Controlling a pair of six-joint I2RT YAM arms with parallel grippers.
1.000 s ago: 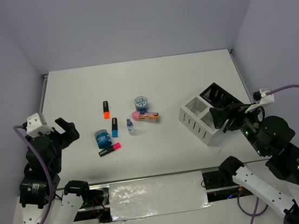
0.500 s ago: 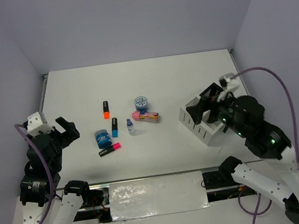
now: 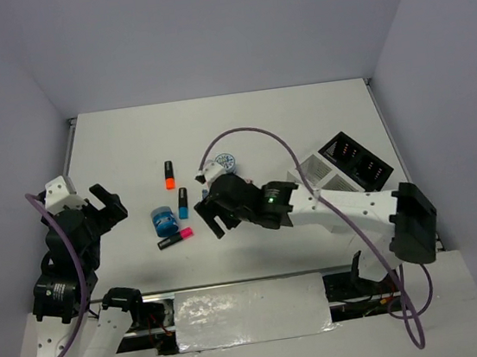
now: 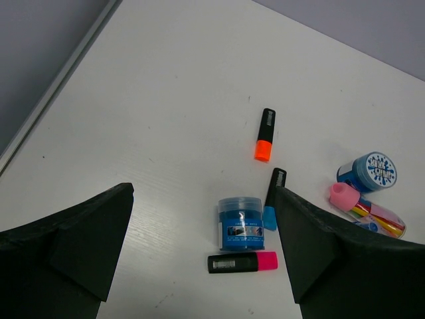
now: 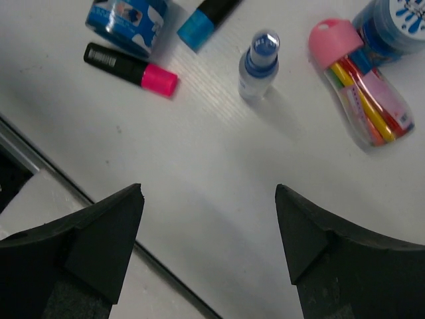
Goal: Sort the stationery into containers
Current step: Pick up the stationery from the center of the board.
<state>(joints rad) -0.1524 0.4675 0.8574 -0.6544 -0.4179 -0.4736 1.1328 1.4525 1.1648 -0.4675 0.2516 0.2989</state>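
Observation:
The stationery lies at mid-table: an orange highlighter [image 3: 168, 175], a blue highlighter [image 3: 183, 203], a blue tub [image 3: 163, 221], a pink highlighter [image 3: 176, 237] and a second blue tub [image 3: 226, 162]. My right gripper [image 3: 211, 217] is open and empty, low over the table just near of the items. Its wrist view shows the clear bottle [image 5: 259, 65], the pink-capped tube [image 5: 355, 86] and the pink highlighter [image 5: 131, 68] beyond the open right gripper [image 5: 208, 189]. My left gripper [image 3: 103, 208] is open and empty at the left. The white organizer [image 3: 316, 169] stands at the right.
The right arm stretches across from the right and hides part of the organizer and the tube in the top view. The organizer's black compartment [image 3: 353, 157] faces the right wall. The table's near edge [image 5: 66, 179] runs across the lower left of the right wrist view.
My right arm has swung from beside the organizer leftward across the table to the cluster of stationery. The left arm has not moved.

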